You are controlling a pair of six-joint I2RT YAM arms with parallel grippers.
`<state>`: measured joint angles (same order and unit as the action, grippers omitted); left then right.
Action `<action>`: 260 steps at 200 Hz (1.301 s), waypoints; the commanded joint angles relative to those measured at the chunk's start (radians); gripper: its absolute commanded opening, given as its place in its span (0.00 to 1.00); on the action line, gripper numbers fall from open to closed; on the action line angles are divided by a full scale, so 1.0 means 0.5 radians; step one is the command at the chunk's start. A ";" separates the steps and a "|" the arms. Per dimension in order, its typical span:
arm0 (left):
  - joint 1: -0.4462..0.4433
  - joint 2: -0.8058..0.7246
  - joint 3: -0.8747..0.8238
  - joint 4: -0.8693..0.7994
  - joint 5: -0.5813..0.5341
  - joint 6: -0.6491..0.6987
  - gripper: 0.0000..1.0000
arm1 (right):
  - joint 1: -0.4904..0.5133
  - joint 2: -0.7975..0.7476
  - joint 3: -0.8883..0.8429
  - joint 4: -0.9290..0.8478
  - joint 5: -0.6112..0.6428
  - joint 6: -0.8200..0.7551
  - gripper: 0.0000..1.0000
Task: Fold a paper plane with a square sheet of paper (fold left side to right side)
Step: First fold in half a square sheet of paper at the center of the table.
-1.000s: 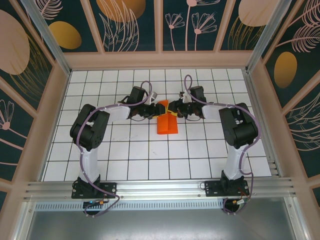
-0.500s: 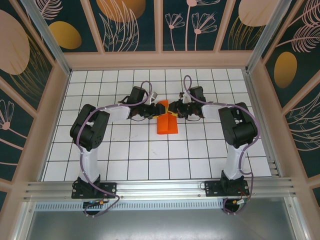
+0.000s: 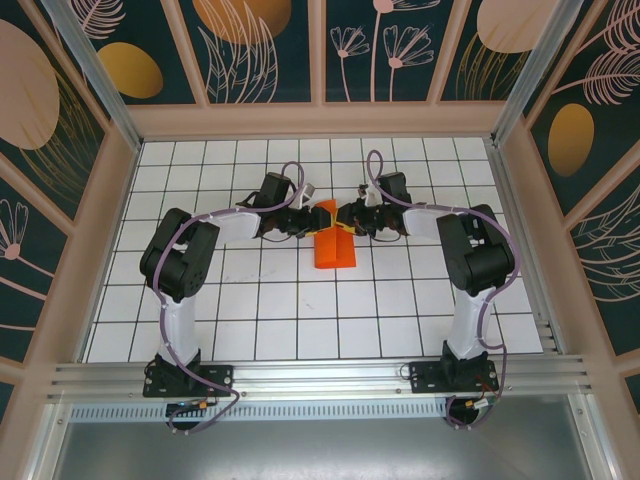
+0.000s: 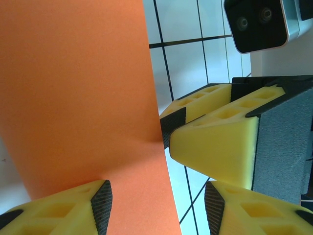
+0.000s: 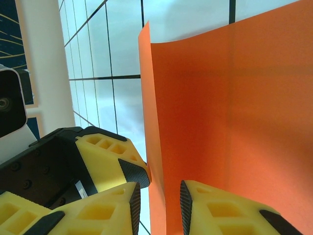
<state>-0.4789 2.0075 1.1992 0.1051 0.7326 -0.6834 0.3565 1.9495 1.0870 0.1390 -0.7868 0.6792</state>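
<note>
white grid table (image 3: 300, 310), floral walls (image 3: 60, 120); orange sheet (image 3: 335, 250) at centre. left gripper (image 4: 157, 203) spread; right gripper (image 5: 160, 198) narrow around sheet edge, grip unclear.

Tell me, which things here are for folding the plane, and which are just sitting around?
For the job:
- orange paper
- left tool
- right tool

Just around:
- white grid table
- flowery walls
- metal rail
</note>
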 commanded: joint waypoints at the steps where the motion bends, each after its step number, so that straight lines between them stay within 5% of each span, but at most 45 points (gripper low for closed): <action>1: -0.012 -0.019 0.053 0.036 0.026 0.005 0.55 | 0.022 0.044 0.059 -0.029 -0.036 -0.036 0.29; 100: -0.012 -0.030 0.053 0.038 0.033 0.007 0.53 | 0.025 0.064 0.067 0.001 -0.071 -0.020 0.27; 143: -0.012 -0.068 0.051 0.015 0.011 0.031 0.54 | 0.020 0.048 0.056 -0.026 -0.041 -0.042 0.14; 211: -0.007 -0.257 0.022 -0.361 -0.560 0.080 0.58 | -0.033 -0.024 0.023 -0.129 0.095 -0.115 0.09; 260: -0.077 -0.116 0.084 -0.386 -0.585 0.043 0.58 | -0.058 -0.058 0.020 -0.224 0.201 -0.180 0.10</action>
<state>-0.4904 1.9072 1.2041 -0.0448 0.4728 -0.6567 0.3355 1.9682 1.1038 0.0696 -0.7223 0.6262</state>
